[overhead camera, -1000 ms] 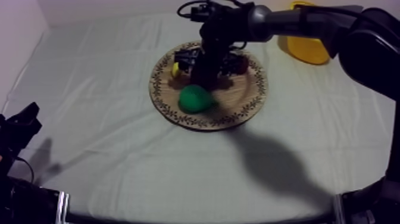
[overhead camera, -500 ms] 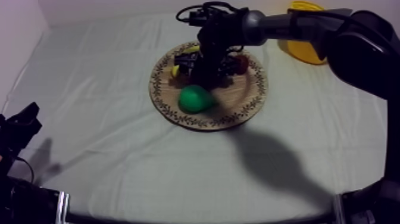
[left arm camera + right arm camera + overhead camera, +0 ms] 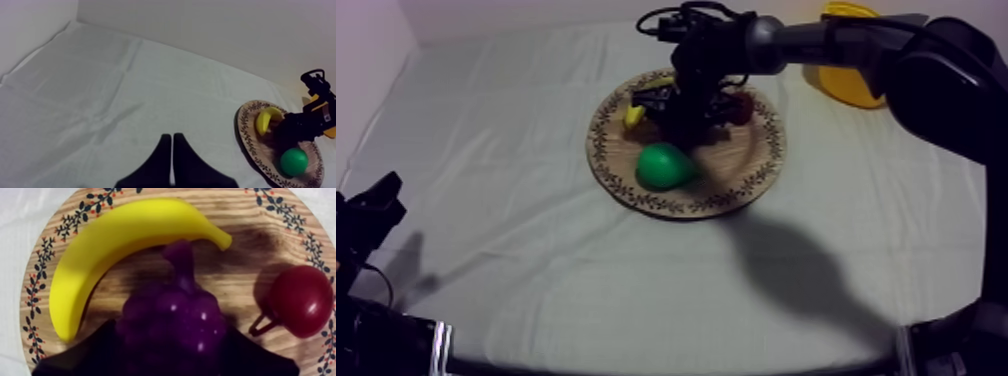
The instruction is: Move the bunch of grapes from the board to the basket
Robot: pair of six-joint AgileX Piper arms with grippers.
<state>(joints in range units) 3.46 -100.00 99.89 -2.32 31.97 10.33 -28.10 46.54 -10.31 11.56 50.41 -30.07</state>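
Observation:
The purple bunch of grapes [image 3: 172, 313] lies on the round wooden board [image 3: 245, 248] between a banana [image 3: 115, 243] and a small red fruit [image 3: 300, 300]. My right gripper [image 3: 170, 335] is down over the bunch, a black finger at each side, closing on it. From above, the right gripper [image 3: 684, 112] covers the grapes at the back of the board [image 3: 766, 150]. The yellow basket [image 3: 851, 75] stands at the far right. My left gripper [image 3: 171, 160] rests low at the left, its fingers together as a narrow wedge.
A green pear [image 3: 664, 166] lies on the near side of the board, just in front of the right gripper. The right arm stretches from the upper right across the space beside the basket. The left gripper [image 3: 371, 210] sits by the left table edge.
The right gripper came down a little over the last second and began to close on the grapes. The left arm has not moved.

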